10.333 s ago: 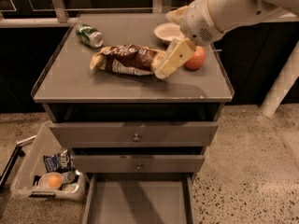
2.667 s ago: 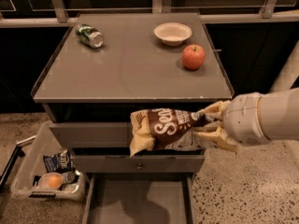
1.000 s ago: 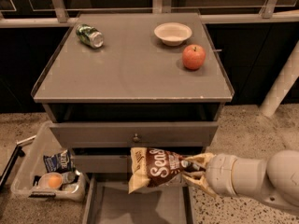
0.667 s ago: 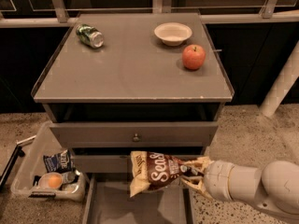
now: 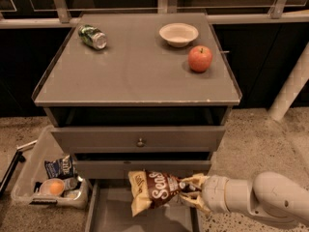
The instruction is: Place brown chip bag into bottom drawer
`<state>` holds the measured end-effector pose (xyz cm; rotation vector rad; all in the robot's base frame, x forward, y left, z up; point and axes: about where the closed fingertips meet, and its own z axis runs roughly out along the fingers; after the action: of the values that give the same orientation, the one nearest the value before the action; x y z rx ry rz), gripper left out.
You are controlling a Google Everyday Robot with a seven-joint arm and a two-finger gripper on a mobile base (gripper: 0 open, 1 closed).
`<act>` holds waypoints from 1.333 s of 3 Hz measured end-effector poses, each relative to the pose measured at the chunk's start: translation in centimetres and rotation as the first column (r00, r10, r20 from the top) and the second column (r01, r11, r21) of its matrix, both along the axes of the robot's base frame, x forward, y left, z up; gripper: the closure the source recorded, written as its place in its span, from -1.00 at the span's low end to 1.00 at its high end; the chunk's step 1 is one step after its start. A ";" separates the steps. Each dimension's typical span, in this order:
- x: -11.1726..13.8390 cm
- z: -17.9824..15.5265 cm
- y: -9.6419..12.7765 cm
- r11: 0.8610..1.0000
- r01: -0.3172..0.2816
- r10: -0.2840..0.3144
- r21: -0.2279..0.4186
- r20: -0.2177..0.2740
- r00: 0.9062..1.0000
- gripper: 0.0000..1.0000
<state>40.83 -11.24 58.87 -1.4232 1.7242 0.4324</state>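
Note:
The brown chip bag [image 5: 153, 189] has a dark brown middle with white lettering and tan ends. It hangs tilted just above the open bottom drawer [image 5: 116, 212], the grey tray pulled out at the foot of the cabinet. My gripper [image 5: 189, 193] comes in from the right at drawer height and is shut on the bag's right end. The white arm [image 5: 256, 197] stretches off to the lower right. The drawer floor shows to the left of and below the bag.
On the cabinet top stand a green can [image 5: 92, 36] lying on its side, a white bowl [image 5: 178, 34] and a red apple [image 5: 200, 58]. Two knobbed drawers [image 5: 140, 140] are above. A clear bin [image 5: 50, 181] with snacks sits on the floor at left.
The bag was carried from the cabinet top down past the front of the drawers. Over the last second it sank lower, and it now hangs just over the bottom drawer.

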 end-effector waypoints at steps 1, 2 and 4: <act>-0.8 -1.3 0.9 0.999 -0.035 0.035 0.008 -0.058 0.998 1.00; -0.8 -1.4 0.9 0.999 -0.034 0.035 0.008 -0.059 0.998 1.00; -1.5 -4.9 1.7 1.000 -0.001 0.002 0.012 -0.093 0.996 1.00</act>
<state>39.28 -9.54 53.97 -1.4155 1.7910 0.5164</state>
